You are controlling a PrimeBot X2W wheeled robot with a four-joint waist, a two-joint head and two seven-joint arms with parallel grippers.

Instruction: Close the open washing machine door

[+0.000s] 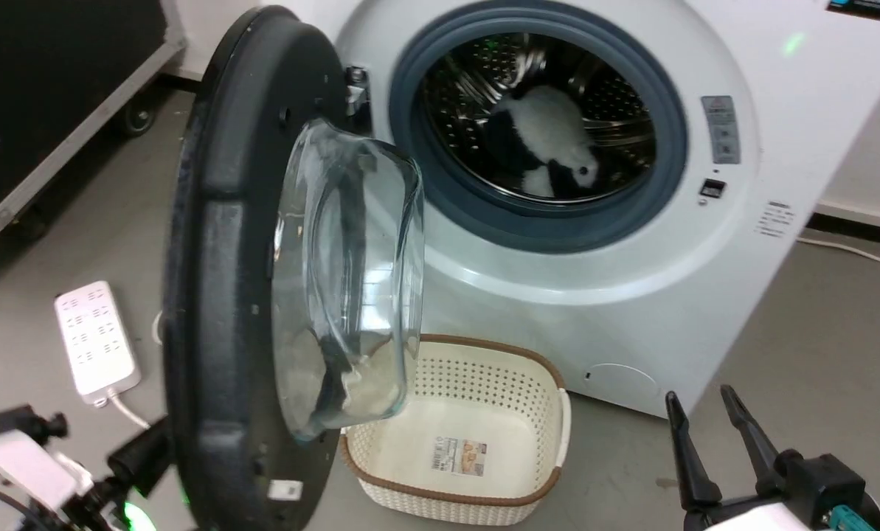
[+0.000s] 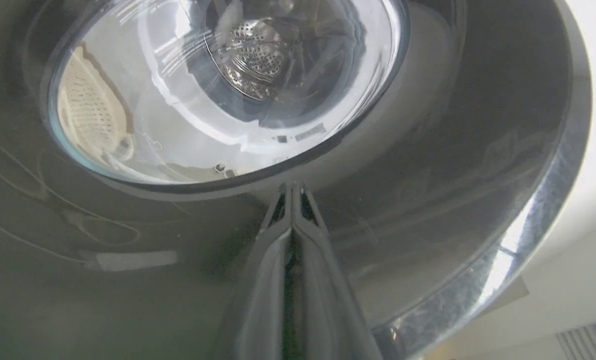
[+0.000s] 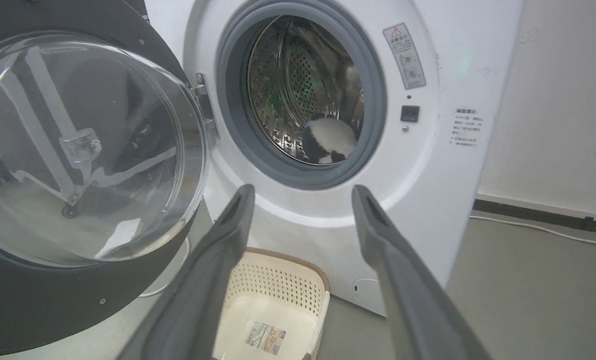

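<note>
We count one washing machine door hanging open left of one washing machine, one basket, left claw together at the door's outside, right claw apart, head view adding one power strip.

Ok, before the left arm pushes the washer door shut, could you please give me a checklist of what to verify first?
1. Left end effector shut, tips at the outer face of the washing machine door, just below the glass: ok.
2. Tips actually touching the door: cannot tell.
3. Opening free: the black-and-white item lies deep in the drum, off the grey rubber ring: ok.
4. Right end effector open, low at the right, seemingly outside the door's swing: ok.
5. Door's lower edge clears the basket on the floor in front of the washing machine: cannot tell.
</note>
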